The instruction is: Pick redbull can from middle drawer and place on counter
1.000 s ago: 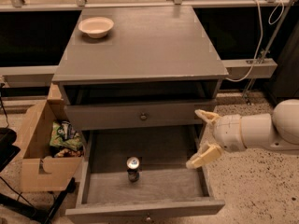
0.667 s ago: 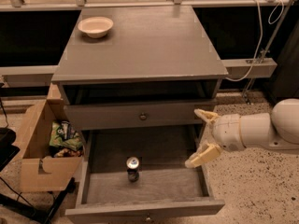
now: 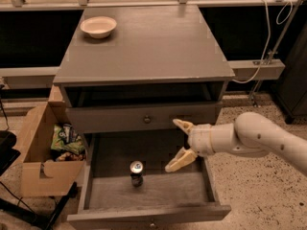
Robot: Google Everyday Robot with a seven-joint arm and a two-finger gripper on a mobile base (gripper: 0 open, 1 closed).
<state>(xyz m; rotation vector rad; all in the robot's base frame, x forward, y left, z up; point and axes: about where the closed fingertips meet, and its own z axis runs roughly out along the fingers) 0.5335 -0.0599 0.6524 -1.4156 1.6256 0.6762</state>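
Off the cabinet's left edge sits a cardboard box [image 3: 36,176] on the floor with some snack bags [image 3: 64,138] in it. Up on the counter [image 3: 153,51] there's a cream bowl [image 3: 98,27] near the back-left corner. The middle drawer [image 3: 148,198] is pulled out, and the redbull can [image 3: 136,173] stands upright on its floor, a bit left of centre. The gripper [image 3: 171,145] hangs over the drawer's right half, just right of the can and not touching it. Its jaws are spread wide with nothing between them. The white arm [image 3: 259,138] reaches in past the cabinet's right edge.
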